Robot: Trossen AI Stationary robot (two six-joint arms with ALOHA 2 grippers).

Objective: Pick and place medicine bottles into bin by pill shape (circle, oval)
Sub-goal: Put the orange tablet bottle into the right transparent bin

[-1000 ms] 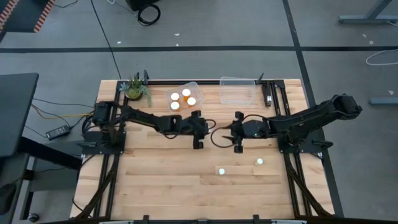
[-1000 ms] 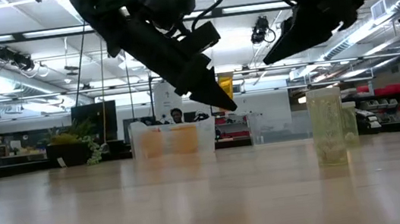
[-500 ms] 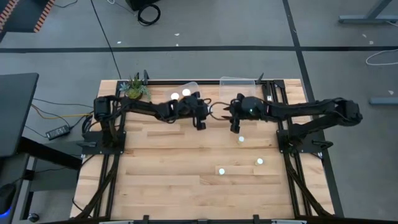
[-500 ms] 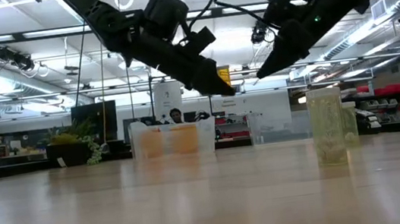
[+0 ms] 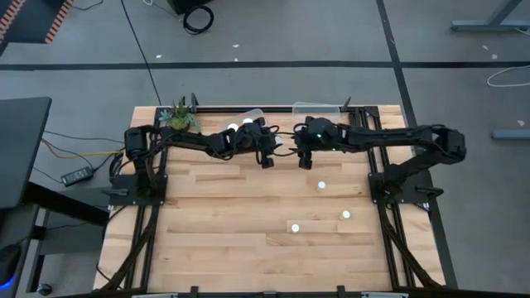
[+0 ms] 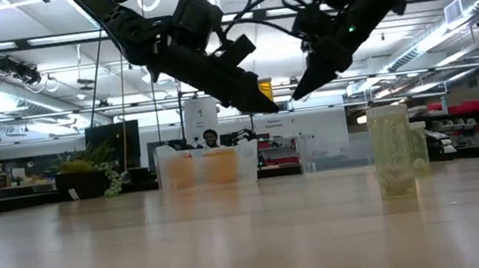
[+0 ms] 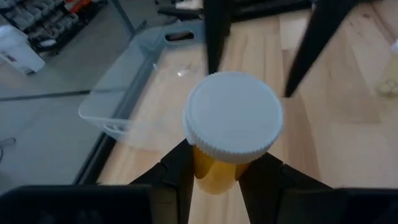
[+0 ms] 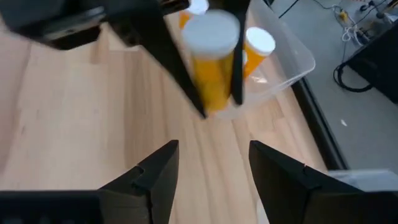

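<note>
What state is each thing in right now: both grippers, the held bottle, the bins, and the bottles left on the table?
left gripper: shut on a medicine bottle, raised over the table's far side.
held medicine bottle: capped, upright between the jaws.
right gripper: open, empty, facing the left one.
left bin: holds capped bottles.
right bin: looks empty.
three loose bottles: standing, capped, on the table.

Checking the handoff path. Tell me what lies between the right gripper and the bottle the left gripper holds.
Nothing: in the right wrist view, only bare table separates the open right gripper from the medicine bottle in the left gripper.
</note>
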